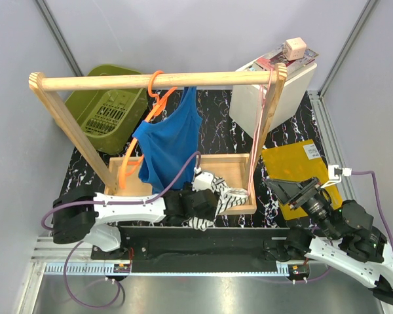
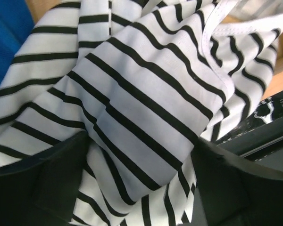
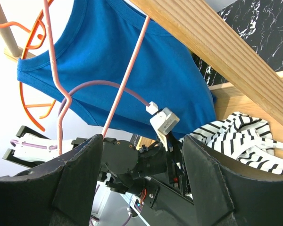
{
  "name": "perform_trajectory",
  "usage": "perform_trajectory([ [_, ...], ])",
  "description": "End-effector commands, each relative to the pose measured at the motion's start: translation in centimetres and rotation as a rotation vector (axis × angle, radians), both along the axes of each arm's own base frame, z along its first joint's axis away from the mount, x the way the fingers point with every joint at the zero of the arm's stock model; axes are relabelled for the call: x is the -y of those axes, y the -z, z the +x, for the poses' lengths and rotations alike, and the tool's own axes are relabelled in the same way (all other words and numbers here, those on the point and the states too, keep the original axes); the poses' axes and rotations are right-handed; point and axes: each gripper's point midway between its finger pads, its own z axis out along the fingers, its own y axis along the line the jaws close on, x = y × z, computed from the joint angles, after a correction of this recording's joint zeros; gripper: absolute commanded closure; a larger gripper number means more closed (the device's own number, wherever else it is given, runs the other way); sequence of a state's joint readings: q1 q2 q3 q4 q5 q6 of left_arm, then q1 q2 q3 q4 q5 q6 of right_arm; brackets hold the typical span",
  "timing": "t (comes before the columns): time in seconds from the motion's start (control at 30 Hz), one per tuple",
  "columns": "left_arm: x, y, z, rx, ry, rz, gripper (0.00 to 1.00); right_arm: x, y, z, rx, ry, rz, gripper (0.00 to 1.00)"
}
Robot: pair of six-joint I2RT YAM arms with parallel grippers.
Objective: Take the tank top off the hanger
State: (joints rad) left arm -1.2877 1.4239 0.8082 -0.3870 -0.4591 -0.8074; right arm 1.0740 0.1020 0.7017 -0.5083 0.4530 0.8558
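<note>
At far left, on a black marble-patterned table (image 1: 217,124), an olive-green plastic basket (image 1: 108,111) rests tilted near the wall. Right of it stands a wooden clothes rack (image 1: 216,80), its rail running left to right above a shallow wooden tray (image 1: 239,165) that forms its base. Near the rail's middle the orange hanger (image 1: 156,84) is hooked on, tipped steeply so one arm curves down toward the tray. The tank top (image 1: 169,144), bright blue, hangs from it by a strap and droops askew over the tray, so it is not yet off the hanger. On the near side of the top, the left gripper (image 2: 137,155) sits low over a black-and-white striped garment (image 1: 217,195) heaped at the tray's near edge. Its fingers are spread wide, with striped cloth lying loose between them, not pinched. That looks like a low spot from which to grasp the striped garment. A thin pink hanger (image 3: 127,75) dangles from the rail's right end. Beyond it stands a white box (image 1: 295,88), and at near right a yellow sheet (image 1: 300,171) lies flat. Above that sheet the right gripper (image 3: 142,141) is raised and aimed left at the top, fingers wide and empty, likely placed to steady the hanger. Plain grey walls (image 1: 183,33) enclose the table, and a metal rail (image 1: 183,268) runs along its near edge.
</note>
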Motion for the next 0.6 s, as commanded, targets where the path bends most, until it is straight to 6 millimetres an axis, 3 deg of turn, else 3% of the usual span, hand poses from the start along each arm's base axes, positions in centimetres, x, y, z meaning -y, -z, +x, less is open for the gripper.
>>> perform_trajectory([
  [0.0, 1.8, 0.9, -0.7, -0.059, 0.011, -0.076, 0.25, 0.5, -0.8, 0.2, 0.018, 0.023, -0.002, 0.24],
  [0.03, 1.7, 0.9, -0.6, -0.057, 0.011, -0.076, 0.32, 0.6, -0.8, 0.2, 0.019, 0.026, -0.002, 0.24],
  [0.07, 1.7, 0.7, -0.5, -0.051, 0.013, -0.078, 0.46, 0.7, -0.8, 0.2, 0.021, 0.025, 0.0, 0.24],
  [0.17, 2.0, -0.9, -0.4, -0.034, 0.034, -0.11, 0.62, 0.8, -0.9, 0.1, 0.023, 0.023, 0.002, 0.24],
  [0.37, 2.3, -3.7, -0.9, -0.025, 0.075, -0.165, 0.84, 0.9, -1.2, 0.0, 0.027, 0.024, 0.003, 0.24],
  [0.4, 2.3, -4.6, -1.0, -0.022, 0.08, -0.19, 0.94, 0.9, -1.3, 0.0, 0.028, 0.025, 0.002, 0.24],
  [0.57, 2.5, -7.9, -2.8, -0.032, 0.176, -0.278, 1.0, 0.8, -1.1, 0.1, 0.024, 0.025, 0.001, 0.24],
])
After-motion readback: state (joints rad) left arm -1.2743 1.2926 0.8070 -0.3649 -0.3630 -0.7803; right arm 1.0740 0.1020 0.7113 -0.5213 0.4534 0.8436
